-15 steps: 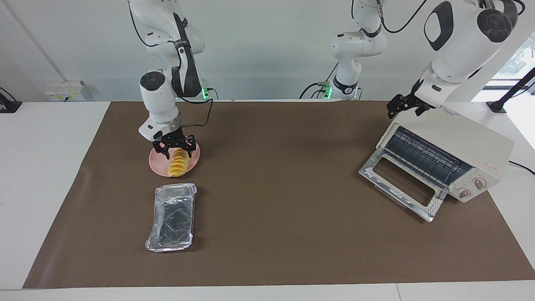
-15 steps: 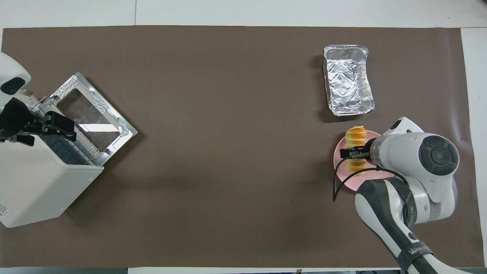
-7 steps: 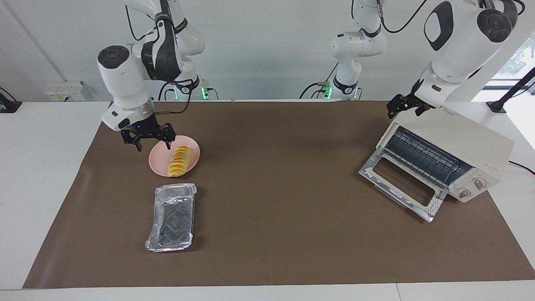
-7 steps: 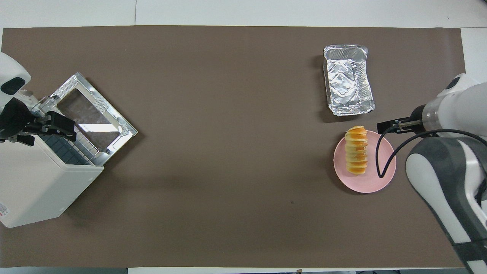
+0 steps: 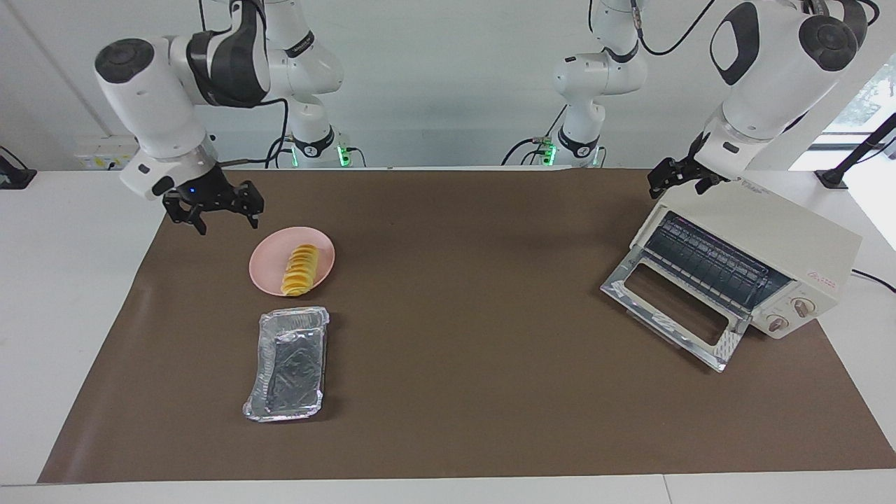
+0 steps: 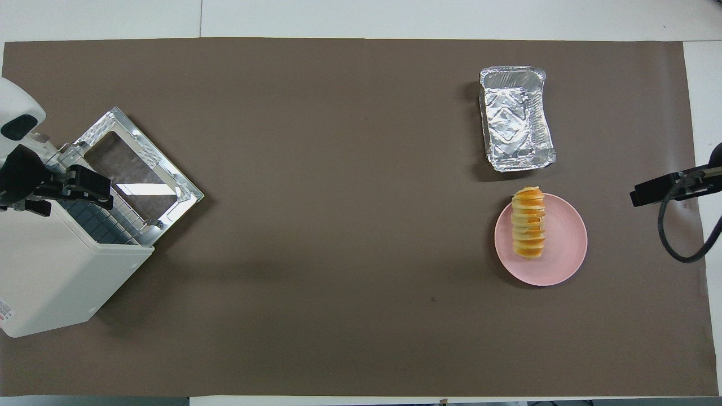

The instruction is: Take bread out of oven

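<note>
The bread lies on a pink plate, nearer to the robots than the foil tray; it also shows in the overhead view. The cream oven stands at the left arm's end with its door dropped open and its wire rack bare. My right gripper is open and empty, raised over the mat's edge beside the plate; it also shows in the overhead view. My left gripper is open at the oven's top front edge and waits there; it also shows in the overhead view.
A crinkled silver foil tray lies empty on the brown mat, farther from the robots than the plate. The oven's two knobs face away from the robots. White table shows around the mat.
My right gripper let go of the bread on the plate, rose and swung away toward the right arm's end of the table. The left arm and the oven have not moved.
</note>
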Motion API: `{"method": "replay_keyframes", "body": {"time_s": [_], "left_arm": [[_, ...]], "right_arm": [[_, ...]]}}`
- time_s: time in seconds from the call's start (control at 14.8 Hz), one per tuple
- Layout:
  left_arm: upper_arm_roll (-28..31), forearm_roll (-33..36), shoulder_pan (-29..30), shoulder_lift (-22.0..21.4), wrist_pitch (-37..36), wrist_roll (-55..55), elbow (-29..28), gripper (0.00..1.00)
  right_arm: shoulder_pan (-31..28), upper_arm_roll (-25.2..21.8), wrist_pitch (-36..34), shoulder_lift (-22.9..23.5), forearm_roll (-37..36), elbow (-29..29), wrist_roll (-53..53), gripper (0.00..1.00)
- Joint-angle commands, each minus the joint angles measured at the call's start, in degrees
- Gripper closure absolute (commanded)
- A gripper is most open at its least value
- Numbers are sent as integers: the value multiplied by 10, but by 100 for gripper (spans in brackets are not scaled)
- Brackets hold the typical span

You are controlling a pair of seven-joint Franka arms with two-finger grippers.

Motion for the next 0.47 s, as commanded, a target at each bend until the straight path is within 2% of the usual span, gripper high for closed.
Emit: {"method": "replay_keyframes", "body": {"time_s": [0.0,0.14,0.27,0.41], "left_arm": [[-5,-6,9,-12,0,4,-7,0],[-5,-6,9,-12,0,4,-8,0],[-5,-6,9,-12,0,4,-7,0],[-5,-6,9,-12,0,4,-8,0]], "right_arm": [[-11,3,-60,19,11,60,-25,0],[-22,3,-76,21,8,73,-47,0],[-36,4,-64,21,4,66,-64,0],[-32,4,-9,13,1,25,-62,0]]}}
